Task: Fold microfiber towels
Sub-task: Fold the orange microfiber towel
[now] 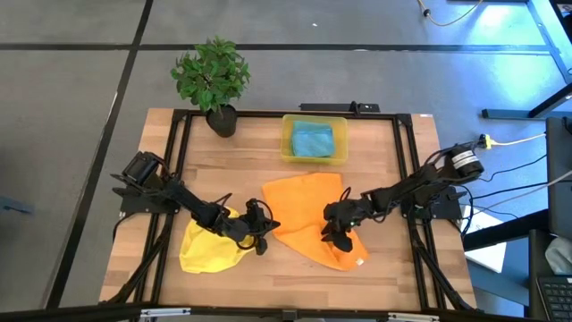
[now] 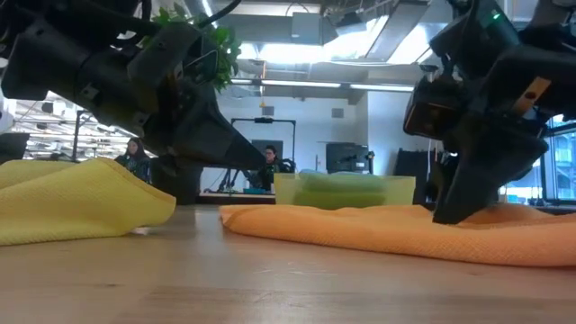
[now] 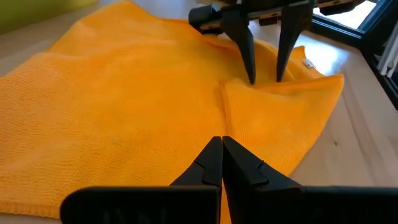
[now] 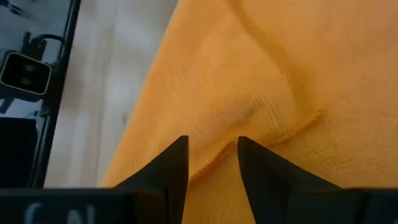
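Observation:
An orange towel (image 1: 304, 210) lies spread on the table's middle, one flap folded over its near right part. A crumpled yellow towel (image 1: 207, 250) lies at the near left. A teal-blue towel (image 1: 313, 139) sits in the yellow bin (image 1: 287, 143) at the back. My left gripper (image 3: 222, 146) is shut and points across the orange towel's left part, with nothing between its fingers. My right gripper (image 4: 212, 149) is open, its fingertips down on the orange towel's near right part. My right gripper stands with both fingertips (image 3: 251, 74) on the orange towel's top layer, one on each side of the folded flap's edge (image 4: 249, 118). The fingers come slanting down from the table's right side. The towel lies flat on the table, slightly ridged between the tips.
A potted plant (image 1: 213, 80) stands at the far left corner. A black frame (image 1: 407, 161) runs along the table's sides. A white tag (image 1: 358, 261) sticks out at the orange towel's near right corner. People sit in the room beyond the table.

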{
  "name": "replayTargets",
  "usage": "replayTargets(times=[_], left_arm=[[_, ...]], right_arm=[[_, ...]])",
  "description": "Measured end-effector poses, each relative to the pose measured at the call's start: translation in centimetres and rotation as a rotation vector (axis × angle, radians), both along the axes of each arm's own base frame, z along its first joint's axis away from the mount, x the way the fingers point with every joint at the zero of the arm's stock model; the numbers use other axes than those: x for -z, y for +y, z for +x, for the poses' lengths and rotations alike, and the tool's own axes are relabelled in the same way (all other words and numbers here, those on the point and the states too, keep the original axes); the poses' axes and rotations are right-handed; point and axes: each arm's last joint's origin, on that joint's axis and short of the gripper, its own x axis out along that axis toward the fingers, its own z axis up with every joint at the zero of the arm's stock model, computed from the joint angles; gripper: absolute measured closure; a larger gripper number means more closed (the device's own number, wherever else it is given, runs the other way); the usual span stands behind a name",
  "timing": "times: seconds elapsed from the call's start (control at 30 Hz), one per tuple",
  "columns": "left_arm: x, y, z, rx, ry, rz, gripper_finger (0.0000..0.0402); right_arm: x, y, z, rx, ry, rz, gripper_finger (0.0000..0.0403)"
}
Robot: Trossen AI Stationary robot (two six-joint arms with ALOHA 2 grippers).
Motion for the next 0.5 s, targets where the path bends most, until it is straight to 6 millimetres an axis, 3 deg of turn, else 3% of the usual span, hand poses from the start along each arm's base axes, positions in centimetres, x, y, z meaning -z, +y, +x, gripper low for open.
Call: replayTargets(times=[0.17, 0.5], left_arm=[[0.0, 0.0, 0.0, 0.002, 0.001, 0.000, 0.0401], [0.0, 0.0, 0.0, 0.004, 0.001, 0.001, 0.0401]], right_arm=[[0.4, -0.5, -0.1, 0.007, 0.046, 0.001, 0.0264], [-0.7, -0.7, -0.5, 0.042, 0.058, 0.015, 0.0264]])
